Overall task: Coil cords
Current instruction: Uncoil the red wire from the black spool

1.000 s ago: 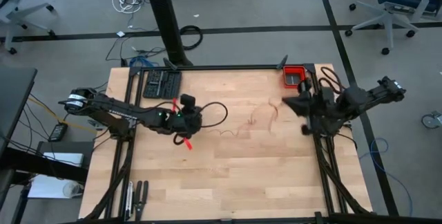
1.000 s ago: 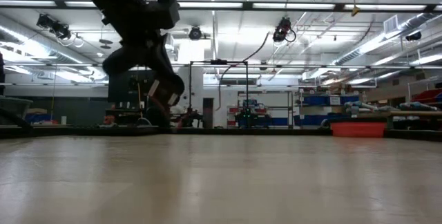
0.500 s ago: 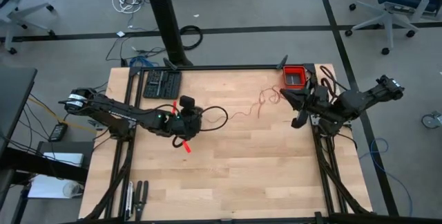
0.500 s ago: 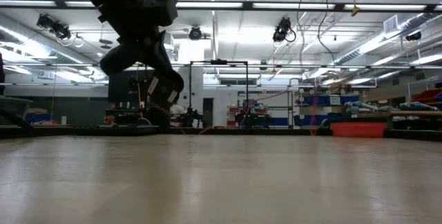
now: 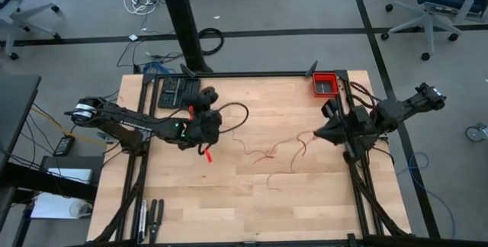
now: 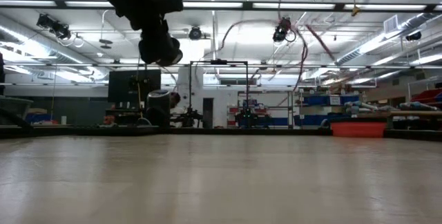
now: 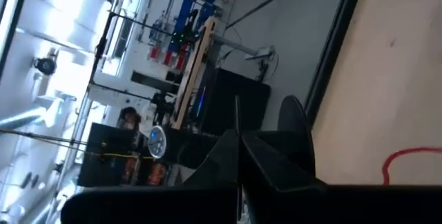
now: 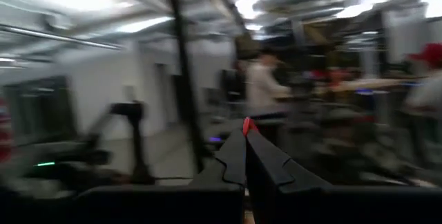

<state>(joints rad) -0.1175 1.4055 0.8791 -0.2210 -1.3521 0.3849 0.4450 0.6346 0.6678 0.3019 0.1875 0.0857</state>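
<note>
Red cord (image 5: 267, 154) hangs above mid-tabletop (image 5: 252, 201), strung btwn both arms. We read right gripper (image 5: 320, 133) fingers pinched on its end; left gripper (image 5: 204, 98) fingers closed, likely anchoring the other.

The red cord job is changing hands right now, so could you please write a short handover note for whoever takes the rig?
Left gripper: shut, raised above the table's left-centre; whether it holds the cord end cannot be told.
Right gripper: shut, at the table's right side, with a bit of red at its fingertips in its wrist view, so it seems to pinch the red cord.
Cord: strung out as a loose wavy strand in the air above the middle of the table, between the two grippers.
Done: cord picked up at one end, apparently.
Left: all of the coiling; the strand is not gathered into a bundle yet.
</note>
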